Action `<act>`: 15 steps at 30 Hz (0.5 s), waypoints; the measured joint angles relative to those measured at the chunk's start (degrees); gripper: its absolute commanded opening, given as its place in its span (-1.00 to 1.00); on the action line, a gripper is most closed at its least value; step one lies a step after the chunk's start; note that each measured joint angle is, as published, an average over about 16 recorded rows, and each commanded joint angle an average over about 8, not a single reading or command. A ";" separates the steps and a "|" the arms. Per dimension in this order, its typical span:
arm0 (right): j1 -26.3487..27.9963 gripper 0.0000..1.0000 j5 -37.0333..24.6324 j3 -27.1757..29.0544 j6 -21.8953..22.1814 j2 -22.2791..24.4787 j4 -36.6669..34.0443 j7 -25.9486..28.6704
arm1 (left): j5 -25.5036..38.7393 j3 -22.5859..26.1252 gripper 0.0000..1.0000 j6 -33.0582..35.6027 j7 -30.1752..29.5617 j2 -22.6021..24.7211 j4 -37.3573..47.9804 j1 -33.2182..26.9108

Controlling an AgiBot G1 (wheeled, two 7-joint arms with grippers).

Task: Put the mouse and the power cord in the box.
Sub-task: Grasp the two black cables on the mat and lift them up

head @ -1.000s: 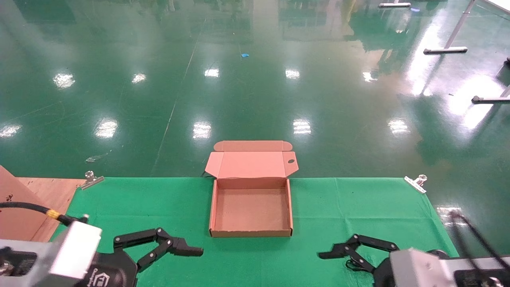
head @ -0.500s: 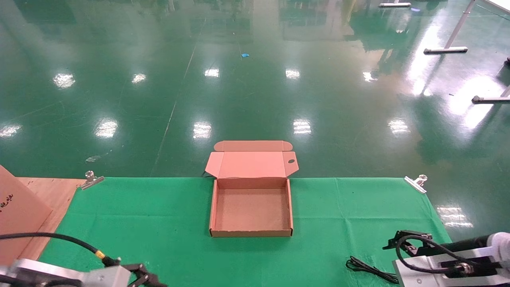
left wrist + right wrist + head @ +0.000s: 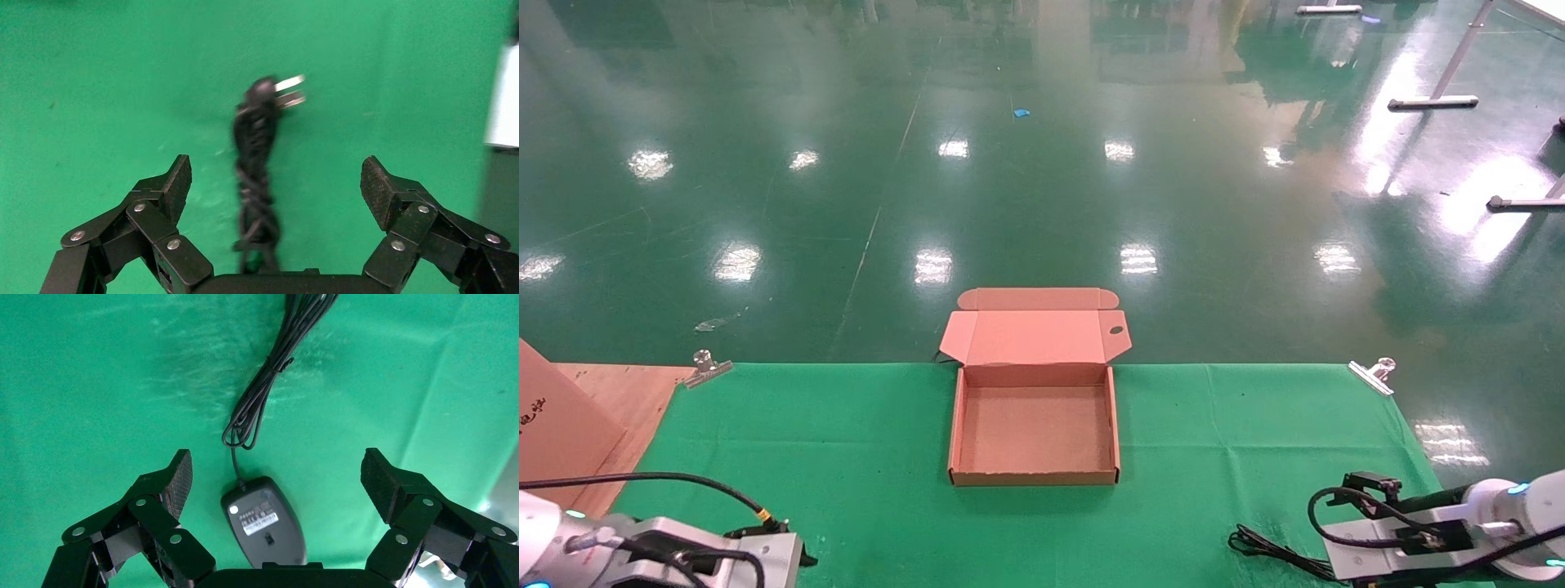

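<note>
The box (image 3: pixel 1034 478) lies open and empty at the middle of the green cloth, its lid folded back over the far edge. In the left wrist view the power cord (image 3: pixel 256 177) lies coiled on the cloth with its pronged plug (image 3: pixel 283 95) at the far end. My left gripper (image 3: pixel 276 174) hangs open above it, one finger on each side. In the right wrist view the mouse (image 3: pixel 264 522) lies belly-up, label showing, with its thin cable (image 3: pixel 269 380) trailing away. My right gripper (image 3: pixel 277 468) is open above it. The mouse cable (image 3: pixel 1271 551) shows at the front right in the head view.
A large brown carton (image 3: pixel 556 429) stands on a wooden board (image 3: pixel 625 388) at the left edge. Metal clips (image 3: pixel 705 367) (image 3: pixel 1373 374) pin the cloth's far corners. The table ends just behind the box, with green floor beyond.
Both arms have drawn back from beside the box to the front corners and turned downward. The mouse cable has come into view at the front right.
</note>
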 measured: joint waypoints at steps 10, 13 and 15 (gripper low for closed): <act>2.65 1.00 -0.03 -0.70 5.80 -7.63 -18.02 -8.80 | 2.41 1.12 1.00 -4.18 7.74 4.85 12.45 -0.11; 3.59 1.00 0.30 -0.65 7.20 -9.53 -22.53 -11.04 | 2.63 1.23 1.00 -5.10 9.58 5.98 15.46 -0.28; 4.27 1.00 0.58 -0.55 8.01 -10.63 -25.29 -12.47 | 2.65 1.21 1.00 -5.69 10.70 6.62 17.28 -0.43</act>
